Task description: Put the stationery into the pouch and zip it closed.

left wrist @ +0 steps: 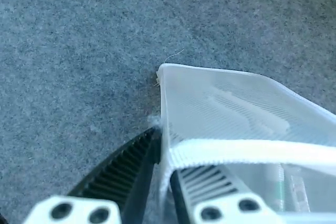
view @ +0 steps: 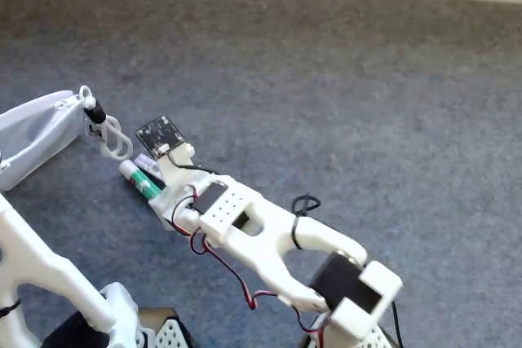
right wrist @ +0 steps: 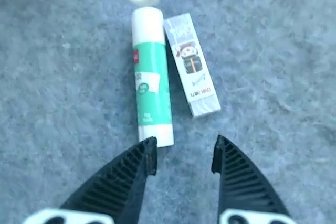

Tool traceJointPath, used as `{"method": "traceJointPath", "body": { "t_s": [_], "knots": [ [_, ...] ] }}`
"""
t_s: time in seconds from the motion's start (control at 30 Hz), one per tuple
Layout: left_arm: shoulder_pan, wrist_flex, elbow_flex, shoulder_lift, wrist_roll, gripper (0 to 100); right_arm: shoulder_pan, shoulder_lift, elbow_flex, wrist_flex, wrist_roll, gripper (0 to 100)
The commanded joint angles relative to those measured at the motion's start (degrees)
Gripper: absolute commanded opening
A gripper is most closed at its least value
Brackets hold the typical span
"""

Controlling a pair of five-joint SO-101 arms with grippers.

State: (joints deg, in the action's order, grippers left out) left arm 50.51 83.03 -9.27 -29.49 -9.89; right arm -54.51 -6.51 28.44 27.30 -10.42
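At the left, the translucent white mesh pouch (view: 37, 132) is held by its rim, which is pinched in the left pincer (left wrist: 165, 156). Near it to the right, a green-and-white glue stick (right wrist: 151, 74) and a small grey rectangular packet (right wrist: 191, 65) lie side by side on the grey carpet (view: 367, 103). The right pincer (right wrist: 184, 148) is spread just short of their ends. If it is closed off-centre, both could be caught or the stick rolled away.

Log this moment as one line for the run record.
left gripper: shut on pouch edge | right gripper: open, at glue stick and eraser | both items on carpet, outside pouch
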Motion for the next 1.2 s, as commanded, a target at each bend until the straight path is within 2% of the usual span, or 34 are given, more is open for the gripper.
{"method": "traceJointPath", "body": {
  "t_s": [0.0,0.13,0.7,1.17],
  "knots": [
    [0.9,-0.4,0.4,-0.5,-0.4,1,-0.4,-0.5,-4.2,0.3,0.3,17.0],
    [0.9,-0.4,0.2,-0.5,-0.4,1,-0.3,-0.7,-4.1,0.3,5.4,16.9],
    [0.8,-0.4,0.1,-0.5,-0.4,1,2.5,-1.1,-10.2,-2.0,5.5,16.9],
    [0.9,-0.4,0.1,-0.5,-0.4,1,4.7,-16.8,-24.7,-1.8,5.6,16.9]
  ]
}}
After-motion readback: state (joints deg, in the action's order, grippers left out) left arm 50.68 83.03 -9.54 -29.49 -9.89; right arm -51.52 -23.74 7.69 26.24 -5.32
